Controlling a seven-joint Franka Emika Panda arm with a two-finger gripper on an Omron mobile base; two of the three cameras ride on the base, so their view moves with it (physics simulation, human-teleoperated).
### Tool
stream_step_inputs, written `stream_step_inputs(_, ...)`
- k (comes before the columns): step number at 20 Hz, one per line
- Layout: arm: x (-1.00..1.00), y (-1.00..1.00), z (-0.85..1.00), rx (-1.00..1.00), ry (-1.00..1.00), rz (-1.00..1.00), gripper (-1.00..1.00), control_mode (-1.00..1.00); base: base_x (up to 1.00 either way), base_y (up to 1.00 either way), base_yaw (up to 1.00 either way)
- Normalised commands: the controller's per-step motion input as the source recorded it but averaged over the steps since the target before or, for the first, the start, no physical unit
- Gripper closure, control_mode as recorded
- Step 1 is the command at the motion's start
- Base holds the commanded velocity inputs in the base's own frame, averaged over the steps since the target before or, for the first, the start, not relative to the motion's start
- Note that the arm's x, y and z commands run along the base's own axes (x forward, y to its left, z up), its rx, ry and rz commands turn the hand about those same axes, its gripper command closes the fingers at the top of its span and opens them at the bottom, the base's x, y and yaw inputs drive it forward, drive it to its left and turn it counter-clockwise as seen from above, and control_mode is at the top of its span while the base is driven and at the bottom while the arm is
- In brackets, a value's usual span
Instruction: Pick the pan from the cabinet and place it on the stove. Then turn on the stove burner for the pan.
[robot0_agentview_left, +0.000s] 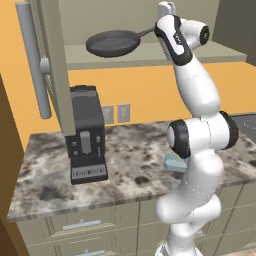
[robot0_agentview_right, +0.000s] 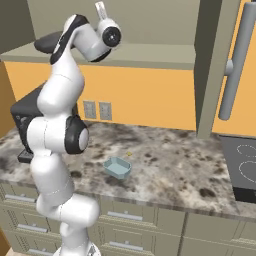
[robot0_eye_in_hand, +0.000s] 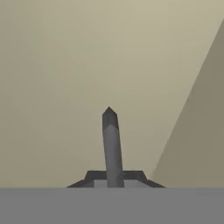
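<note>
The dark grey pan (robot0_agentview_left: 112, 43) hangs level in front of the open cabinet's lower shelf (robot0_agentview_left: 150, 57), its thin handle (robot0_agentview_left: 146, 33) running right into my gripper (robot0_agentview_left: 157, 30). In the hand view the handle's end (robot0_eye_in_hand: 110, 144) stands straight up between my dark fingertips (robot0_eye_in_hand: 94, 176), and the gripper (robot0_eye_in_hand: 113, 175) is shut on it. From the right, a sliver of the pan (robot0_agentview_right: 44, 44) peeks out behind my upper arm. The black stove (robot0_agentview_right: 242, 167) with white burner rings lies at the counter's far right, and its corner (robot0_agentview_left: 247, 120) also shows in the left base view.
Cabinet doors stand open at the left (robot0_agentview_left: 52, 65) and at the right (robot0_agentview_right: 212, 65), with long bar handles (robot0_agentview_right: 237, 60). A black coffee machine (robot0_agentview_left: 87, 135) stands on the granite counter (robot0_agentview_left: 130, 165). A small blue dish (robot0_agentview_right: 117, 167) lies mid-counter. Drawers run below.
</note>
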Motion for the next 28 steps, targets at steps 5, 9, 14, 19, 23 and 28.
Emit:
stream_step_inputs(5, -0.93, -0.01, 0.0, 0.08, -0.12, -0.15, 1.0, -1.0, 0.0, 0.0, 0.0)
stream_step_inputs(9, -0.86, -0.03, 0.0, 0.02, -0.04, -0.14, 1.0, -1.0, 0.0, 0.0, 0.0)
stream_step_inputs(14, -0.78, -0.12, 0.04, 0.01, 0.0, -0.11, 1.0, -1.0, 0.0, 0.0, 0.0)
stream_step_inputs(19, -0.66, -0.12, 0.0, 0.0, 0.0, -0.08, 1.0, -1.0, 0.0, 0.0, 0.0)
stream_step_inputs(23, -0.62, -0.05, 0.0, 0.0, 0.0, -0.06, 1.0, -1.0, 0.0, 0.0, 0.0)
stream_step_inputs(28, -0.72, -0.09, 0.0, 0.01, 0.0, -0.05, 1.0, -1.0, 0.0, 0.0, 0.0)
